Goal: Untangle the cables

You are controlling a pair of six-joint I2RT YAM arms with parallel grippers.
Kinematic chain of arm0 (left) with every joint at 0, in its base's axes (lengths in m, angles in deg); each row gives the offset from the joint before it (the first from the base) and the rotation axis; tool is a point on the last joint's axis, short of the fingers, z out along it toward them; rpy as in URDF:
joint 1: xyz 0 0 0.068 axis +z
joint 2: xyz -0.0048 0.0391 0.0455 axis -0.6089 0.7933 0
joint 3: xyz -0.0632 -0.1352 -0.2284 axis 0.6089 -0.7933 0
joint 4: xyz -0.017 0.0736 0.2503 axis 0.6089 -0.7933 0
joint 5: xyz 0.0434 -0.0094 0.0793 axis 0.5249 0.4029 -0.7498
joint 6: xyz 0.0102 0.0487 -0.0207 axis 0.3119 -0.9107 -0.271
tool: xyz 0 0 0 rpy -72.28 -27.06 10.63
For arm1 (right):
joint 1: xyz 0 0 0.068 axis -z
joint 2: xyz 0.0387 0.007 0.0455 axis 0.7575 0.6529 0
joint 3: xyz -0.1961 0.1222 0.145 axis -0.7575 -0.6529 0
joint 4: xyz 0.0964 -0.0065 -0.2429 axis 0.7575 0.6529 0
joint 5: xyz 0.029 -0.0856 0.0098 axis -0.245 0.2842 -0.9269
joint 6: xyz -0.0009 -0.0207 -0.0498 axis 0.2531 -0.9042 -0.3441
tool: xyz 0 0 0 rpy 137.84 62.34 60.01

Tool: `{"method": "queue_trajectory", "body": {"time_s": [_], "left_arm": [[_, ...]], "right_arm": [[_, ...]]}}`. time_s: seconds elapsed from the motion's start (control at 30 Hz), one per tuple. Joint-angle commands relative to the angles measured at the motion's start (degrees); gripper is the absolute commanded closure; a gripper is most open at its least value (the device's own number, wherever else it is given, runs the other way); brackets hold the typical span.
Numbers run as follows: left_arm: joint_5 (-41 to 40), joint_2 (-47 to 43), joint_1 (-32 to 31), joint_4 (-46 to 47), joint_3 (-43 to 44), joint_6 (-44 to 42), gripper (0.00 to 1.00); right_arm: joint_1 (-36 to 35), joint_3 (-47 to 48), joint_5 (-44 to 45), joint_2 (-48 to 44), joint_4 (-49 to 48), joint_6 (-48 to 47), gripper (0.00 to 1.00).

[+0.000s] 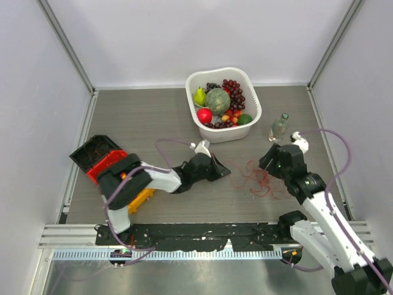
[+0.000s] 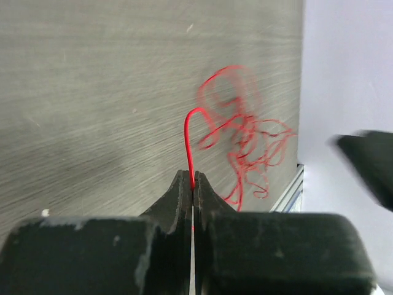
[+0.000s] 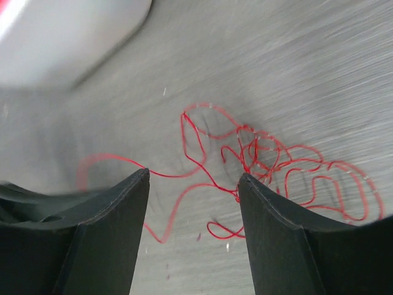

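Note:
The cables (image 1: 258, 177) are a loose tangle of thin red wire on the grey table between my two grippers. My left gripper (image 1: 225, 169) lies low at the tangle's left edge. In the left wrist view the left gripper (image 2: 193, 179) is shut on one red strand (image 2: 187, 138) that arches up and runs off to the bundle (image 2: 249, 144). My right gripper (image 1: 269, 161) hovers above the tangle's right side. In the right wrist view the right gripper (image 3: 193, 177) is open and empty, with the red loops (image 3: 264, 163) below and beyond its fingertips. No dark wire shows.
A white basin (image 1: 250, 126) of fruit stands at the back centre. A clear bottle (image 1: 279, 127) stands to its right, close behind my right gripper. A red and black crate (image 1: 98, 158) with a yellow part sits at the left, under my left arm.

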Motion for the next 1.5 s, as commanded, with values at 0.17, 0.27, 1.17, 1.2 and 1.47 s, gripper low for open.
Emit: {"method": "queue_trajectory", "body": {"time_s": [0.17, 0.27, 1.17, 1.2, 1.47], "left_arm": [[0.70, -28.86, 1.01, -16.11, -8.72, -23.44, 1.00], [-0.96, -37.90, 0.83, -22.69, -8.91, -28.09, 1.00], [-23.72, -61.04, 0.92, -64.65, 42.34, -66.69, 1.00], [-24.08, -61.57, 0.83, -63.51, 41.55, -66.51, 1.00], [-14.07, -60.26, 0.92, -58.15, 29.44, -54.31, 1.00]], "right_arm": [[-15.47, 0.63, -9.50, 24.39, -18.58, -5.61, 0.32], [-18.64, 4.06, -5.36, 33.43, -16.57, -1.22, 0.42], [4.29, -8.15, 1.42, 17.56, -16.13, 2.57, 0.27], [4.38, -7.71, 1.59, 17.29, -15.87, 1.70, 0.27], [4.38, -8.76, -5.35, 15.27, -17.89, -2.70, 0.28]]}}
